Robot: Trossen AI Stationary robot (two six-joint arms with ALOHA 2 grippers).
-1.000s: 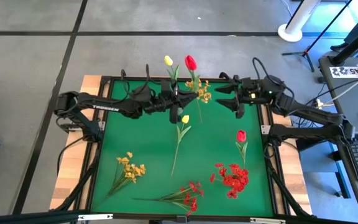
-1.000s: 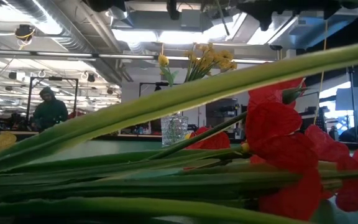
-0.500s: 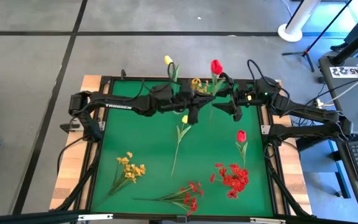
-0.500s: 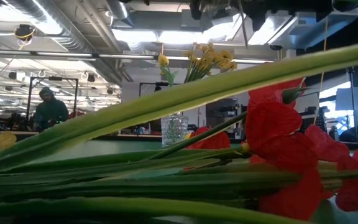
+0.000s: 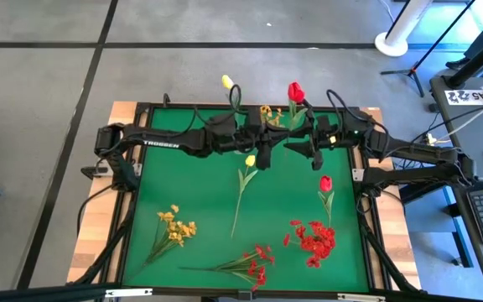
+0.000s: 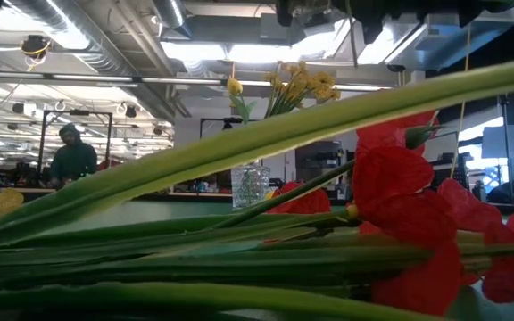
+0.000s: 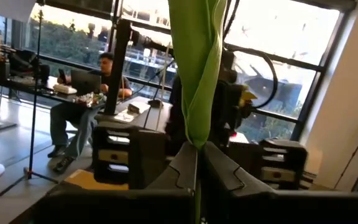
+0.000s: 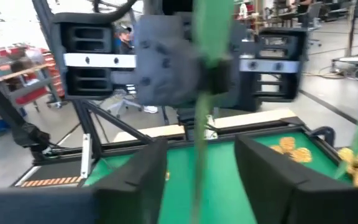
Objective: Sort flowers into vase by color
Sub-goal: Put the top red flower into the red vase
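From above: left gripper [image 5: 268, 144] and right gripper [image 5: 302, 144] meeting at the green mat's [image 5: 199, 210] far edge, a red tulip [image 5: 295, 91] upright between them. Loose tulips and frilly sprays lying flat.

Low: ribbed glass vase [image 6: 250, 185] holding yellow blooms [image 6: 302, 85].

Left wrist: fingers [image 7: 182, 168] pinched shut on a smooth green stem [image 7: 197, 68].

Right wrist: fingers [image 8: 138, 180] parted, either side of the stem, not gripping.

Both arms meet over the table's far edge, left gripper [image 5: 268, 144] clamped, right gripper [image 5: 302, 144] facing it.
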